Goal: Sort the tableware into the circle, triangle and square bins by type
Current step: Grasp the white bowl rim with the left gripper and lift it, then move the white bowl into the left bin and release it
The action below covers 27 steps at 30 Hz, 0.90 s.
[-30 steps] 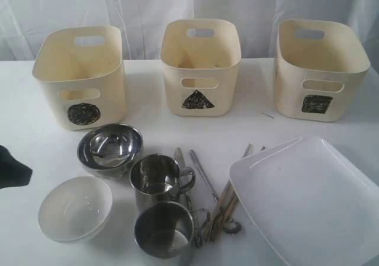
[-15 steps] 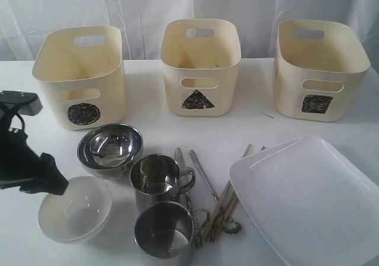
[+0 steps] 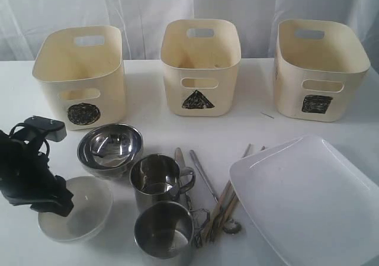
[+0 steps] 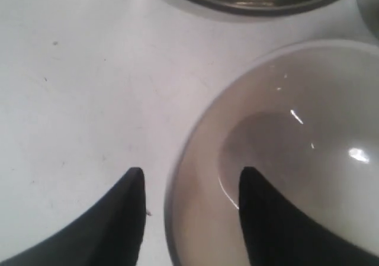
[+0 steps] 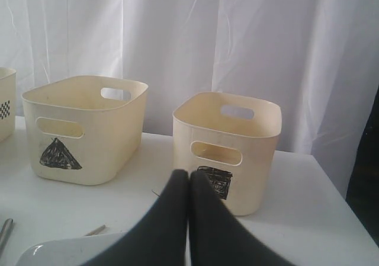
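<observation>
Over on the left of the table (image 3: 148,109), the black left arm (image 3: 26,171) is down at the white bowl (image 3: 89,210), which sits at the near left. The left gripper (image 4: 190,177) has its jaws apart and straddling the bowl's rim, one finger (image 4: 127,218) outside over the table and the other (image 4: 266,218) inside the bowl. They are not pinched on it (there is clear space on both sides of the rim in the wrist view).

Just behind the white bowl stands the steel bowl (image 3: 110,147). To its right are two steel cups, one (image 3: 157,180) behind the other (image 3: 164,230), with their handles pointing right. Beside them lie the cutlery (image 3: 202,174) and the chopsticks (image 3: 228,198), all bunched together. The chopstick ends run up against the edge of the big white square plate (image 3: 308,201) at the near right.

Along the back stand three cream bins: the circle bin (image 3: 80,76) on the left, the triangle bin (image 3: 200,64) in the middle and the square bin (image 3: 317,67) on the right. From here, the triangle bin looks to have something small in the bottom, and the other two look to have nothing in them.

The right gripper (image 5: 188,174) is out of sight in the wide view. Its own camera shows the two fingers pressed together with nothing between them, pointing toward the triangle and square bins.
</observation>
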### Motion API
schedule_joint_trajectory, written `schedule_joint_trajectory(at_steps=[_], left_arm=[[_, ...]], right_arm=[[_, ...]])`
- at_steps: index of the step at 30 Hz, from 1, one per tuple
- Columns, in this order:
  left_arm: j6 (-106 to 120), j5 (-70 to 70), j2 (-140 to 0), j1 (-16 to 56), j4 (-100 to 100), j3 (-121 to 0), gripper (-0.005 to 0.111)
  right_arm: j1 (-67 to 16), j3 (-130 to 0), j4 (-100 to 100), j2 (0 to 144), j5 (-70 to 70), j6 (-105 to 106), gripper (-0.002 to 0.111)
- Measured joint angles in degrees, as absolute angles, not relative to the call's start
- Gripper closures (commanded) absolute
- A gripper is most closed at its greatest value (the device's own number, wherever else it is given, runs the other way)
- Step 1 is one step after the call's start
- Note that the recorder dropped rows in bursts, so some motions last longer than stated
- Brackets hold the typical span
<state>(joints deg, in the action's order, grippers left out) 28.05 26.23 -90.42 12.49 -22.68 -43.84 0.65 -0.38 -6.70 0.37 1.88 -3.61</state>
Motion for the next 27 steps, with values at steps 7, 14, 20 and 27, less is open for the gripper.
schedule_joint_trajectory(at_steps=[7,14,20,27], left_arm=[[27.9,26.0,-91.2,12.5,-23.1,-44.2,0.107],[27.9,28.4,-88.7,12.6,-19.5,-46.4,0.107],[26.4,38.4,-84.5,12.6,-14.8,-51.7,0.107],[23.0,39.7,-78.0,12.6,-7.9,-61.1,0.107]], right_arm=[[0.7,-0.4,-6.7,0.4,1.9,-5.6,0.108],[0.7,-0.4,-6.7,0.4,1.9,-6.2,0.108],[0.7,-0.4,-6.7,0.4,1.9,-6.3,0.108],[0.7,-0.4,-6.7,0.4,1.9,-6.3,0.108]])
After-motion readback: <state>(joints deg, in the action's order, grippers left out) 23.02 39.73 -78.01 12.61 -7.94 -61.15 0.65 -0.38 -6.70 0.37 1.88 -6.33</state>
